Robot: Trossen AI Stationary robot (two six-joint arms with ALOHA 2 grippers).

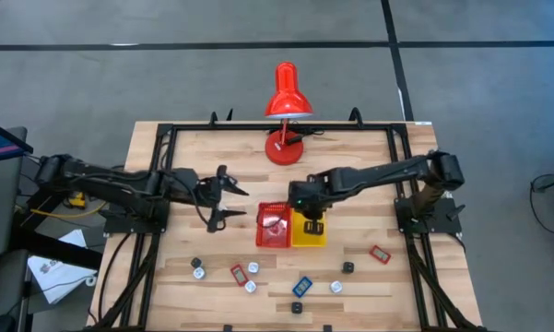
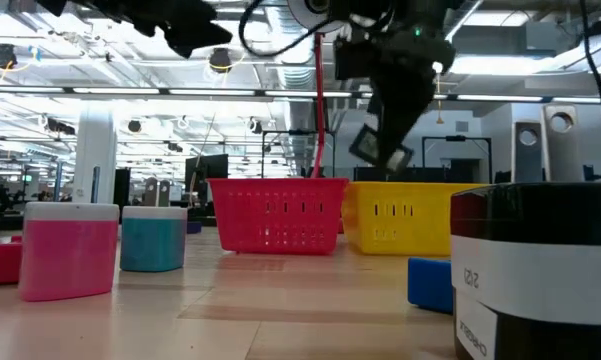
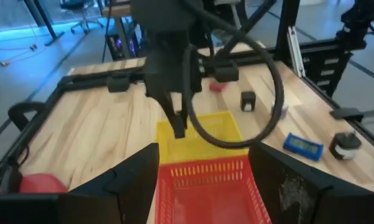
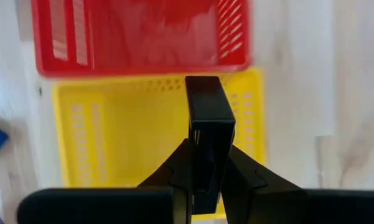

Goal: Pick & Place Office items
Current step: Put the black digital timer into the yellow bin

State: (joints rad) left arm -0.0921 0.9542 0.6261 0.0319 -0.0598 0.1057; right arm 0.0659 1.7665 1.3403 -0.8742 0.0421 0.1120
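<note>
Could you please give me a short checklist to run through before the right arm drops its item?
1. Right gripper shut on the black item: ok.
2. Black item above the yellow tray, not the red tray: ok in the right wrist view.
3. Yellow tray has bare floor under the item: ok, as far as the right wrist view shows.
4. Left gripper open and off to the side of the red tray, clear of the drop: ok.
5. Left gripper holds nothing: cannot tell for sure; none shows between its fingers.
6. Lamp stands behind the trays, out of the way: ok.
</note>
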